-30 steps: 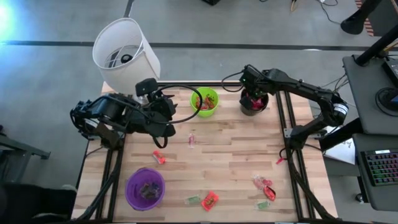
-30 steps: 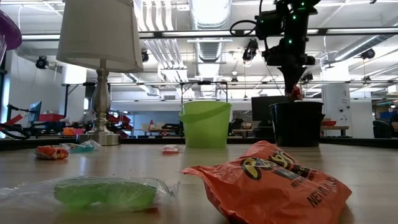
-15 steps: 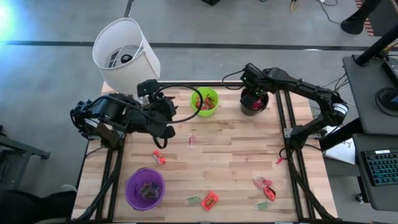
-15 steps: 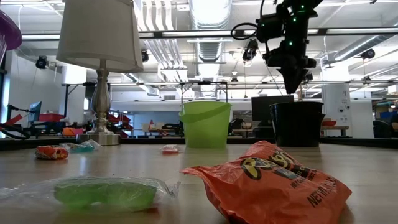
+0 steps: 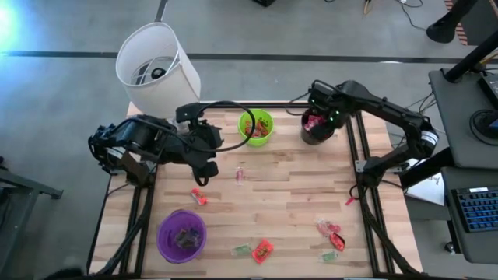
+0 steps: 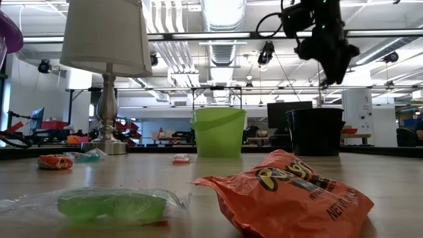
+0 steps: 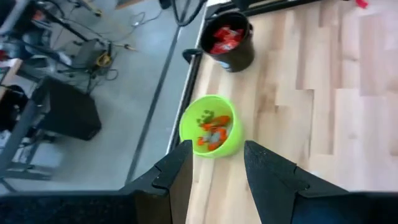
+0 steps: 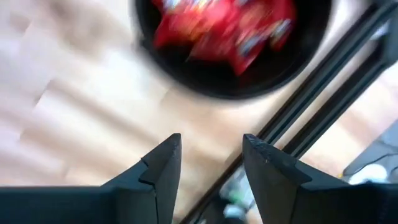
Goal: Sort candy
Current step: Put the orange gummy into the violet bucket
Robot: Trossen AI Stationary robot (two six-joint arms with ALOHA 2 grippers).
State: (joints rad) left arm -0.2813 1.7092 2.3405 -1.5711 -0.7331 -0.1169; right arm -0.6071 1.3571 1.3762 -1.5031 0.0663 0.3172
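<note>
My right gripper point(image 5: 317, 109) hangs over the black cup point(image 5: 317, 128) at the upper right of the high view, arm bent in from the right edge, fingers spread and empty. Red candy point(image 8: 230, 25) fills that cup. My left gripper point(image 5: 204, 155) waits left of centre, fingers parted, empty. More candy point(image 5: 263, 250) lies scattered along the lower table point(image 5: 288, 194).

1. Grey concrete floor point(image 5: 311, 31) surrounds the wooden surface point(image 5: 288, 194).
2. A white-shaded lamp point(image 6: 106, 39) stands at one corner.
3. Ceiling ducts point(image 6: 221, 13) and strip lights run overhead.
4. A keyboard point(image 5: 476, 210) sits on a side desk.
</note>
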